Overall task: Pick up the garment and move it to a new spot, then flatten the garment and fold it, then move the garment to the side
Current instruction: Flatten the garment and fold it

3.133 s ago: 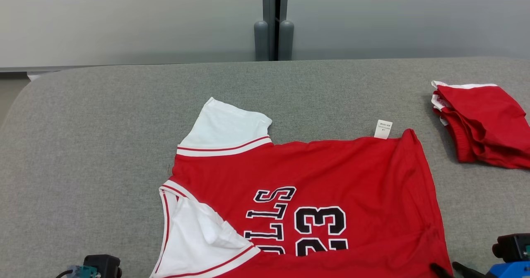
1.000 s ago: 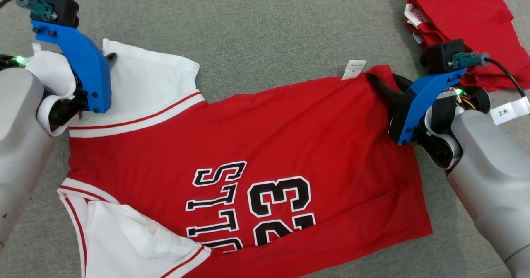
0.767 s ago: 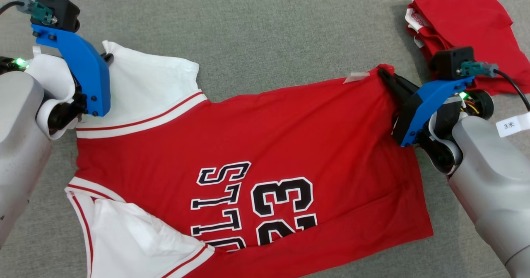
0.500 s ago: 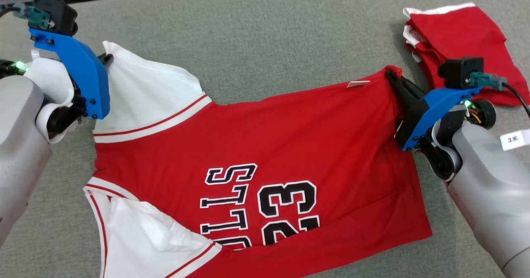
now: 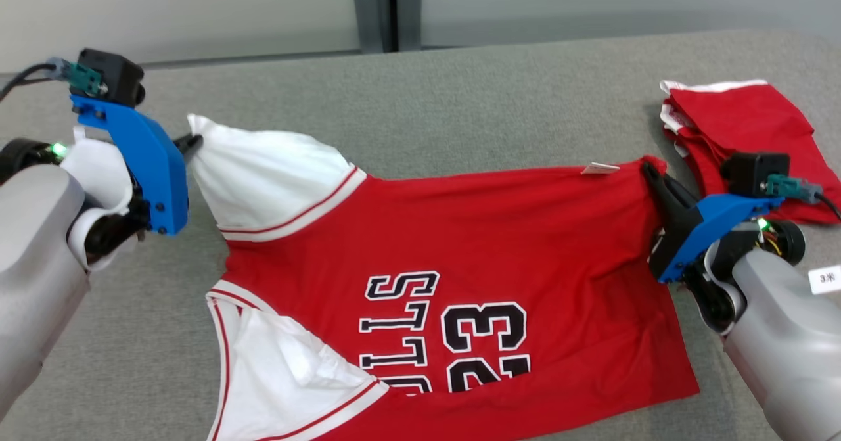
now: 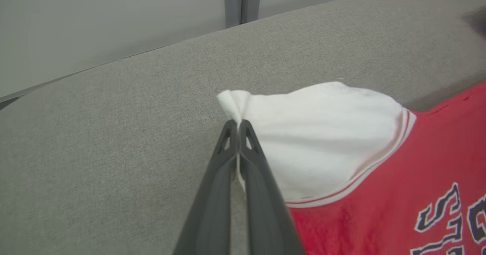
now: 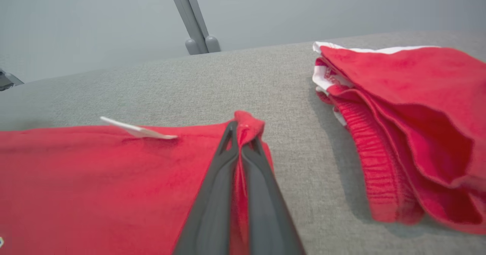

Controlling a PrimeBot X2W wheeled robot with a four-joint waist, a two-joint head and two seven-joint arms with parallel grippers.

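A grey desk [image 5: 460, 92] covered in coarse woven cloth, rounded along its far edge, runs across the head view. Behind it stands a plain pale wall [image 5: 197, 7], broken by a pair of grey upright posts [image 5: 387, 7]. The red shirt [image 5: 512, 231] lies across the middle of the desk, print side up, with its far edge raised a little off the surface between the two hands. The left hand [image 5: 195, 142] is closed on the tip of the far white sleeve [image 5: 269, 165], pinching it into a small bunch. The right hand [image 5: 647, 168] is closed on the far red corner, just beside a small white tag [image 5: 599, 168] seen edge-on; its writing cannot be read. The near white sleeve runs off the bottom of the head view, and the black-and-white lettering beside the number 23 is partly hidden there. The shirt is thin and soft, with red-and-white striped bands where the sleeves join. Near the right hand, but apart from it, lies a pile of folded red clothes [image 5: 742, 119] with white trim and a ribbed band.
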